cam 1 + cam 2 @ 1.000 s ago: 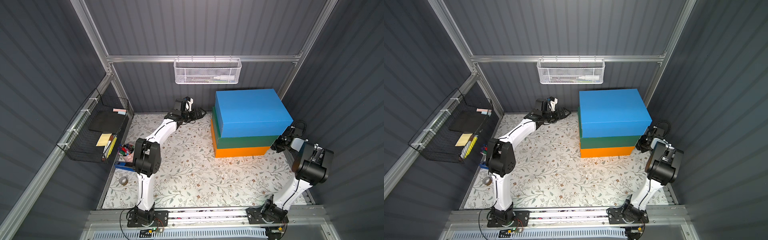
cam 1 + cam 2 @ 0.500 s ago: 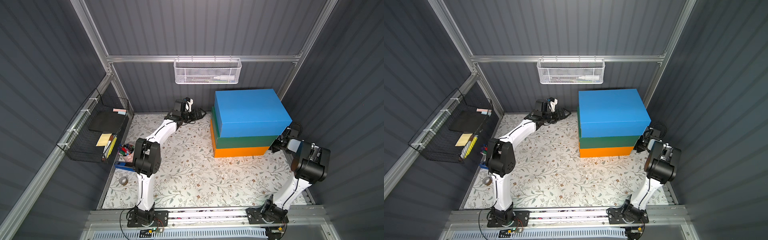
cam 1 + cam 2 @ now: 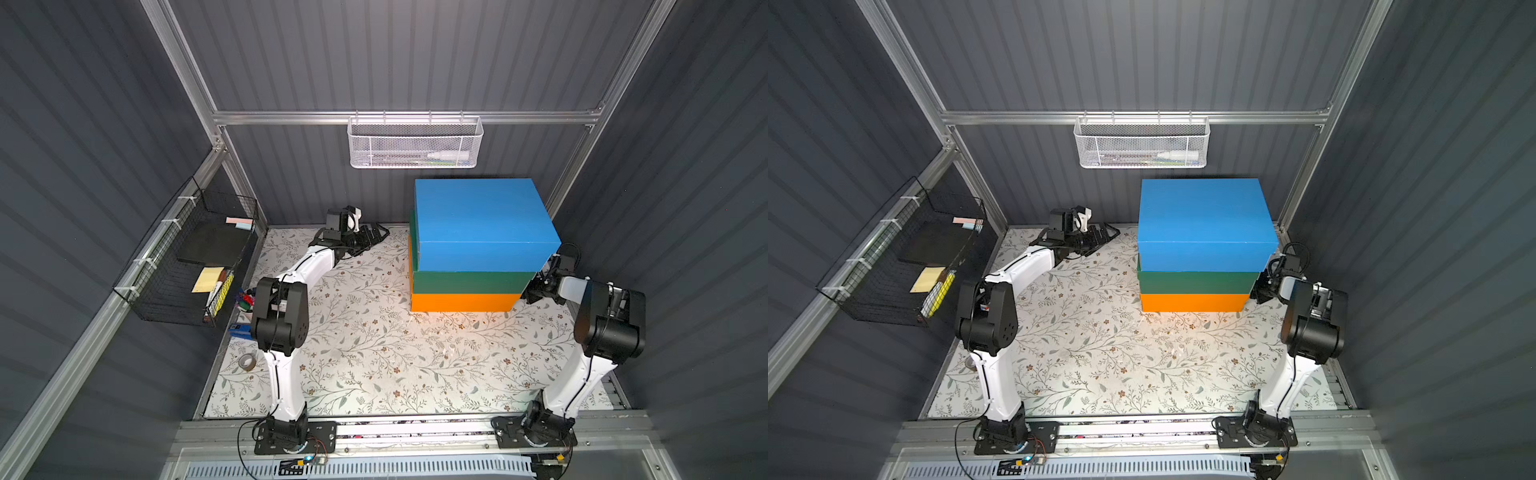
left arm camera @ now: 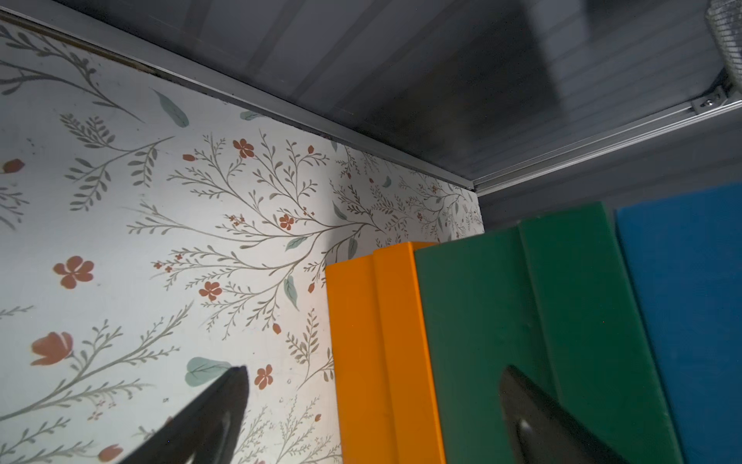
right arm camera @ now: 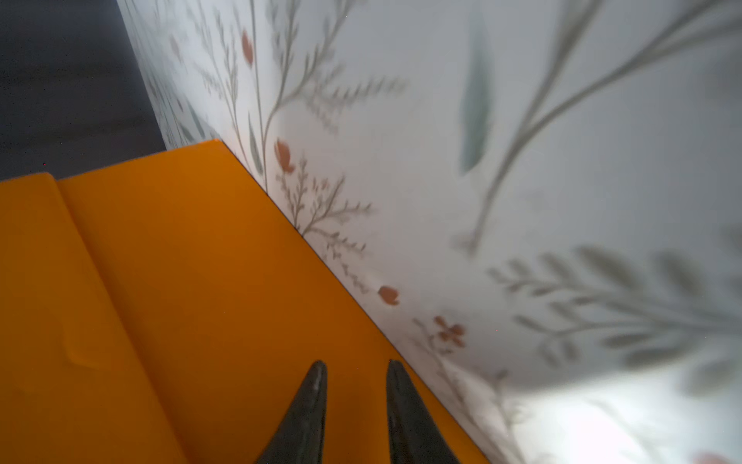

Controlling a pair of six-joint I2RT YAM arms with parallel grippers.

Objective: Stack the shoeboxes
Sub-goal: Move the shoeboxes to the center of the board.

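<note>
Listing holders first. Mesh basket (image 3: 414,143) on the back rail: one white tube (image 3: 449,156), the rest unclear. Wire basket (image 3: 166,291) on the left wall: yellow pad (image 3: 208,279), pink notes (image 3: 240,222), a dark slab (image 3: 212,249).

Boxes, lidded, contents unseen: blue (image 3: 482,224) on green (image 3: 469,282) on orange (image 3: 461,302), at the table's (image 3: 374,353) back right.

My left gripper (image 4: 375,369): fingers spread wide, empty, beside the stack. My right gripper (image 5: 355,363): fingers nearly together, empty, at the orange box's end. Its tips are hard to make out in both top views.

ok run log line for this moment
order: blue box on green box on orange box | left end effector: open, holding nothing | right end effector: partly open, at orange box
</note>
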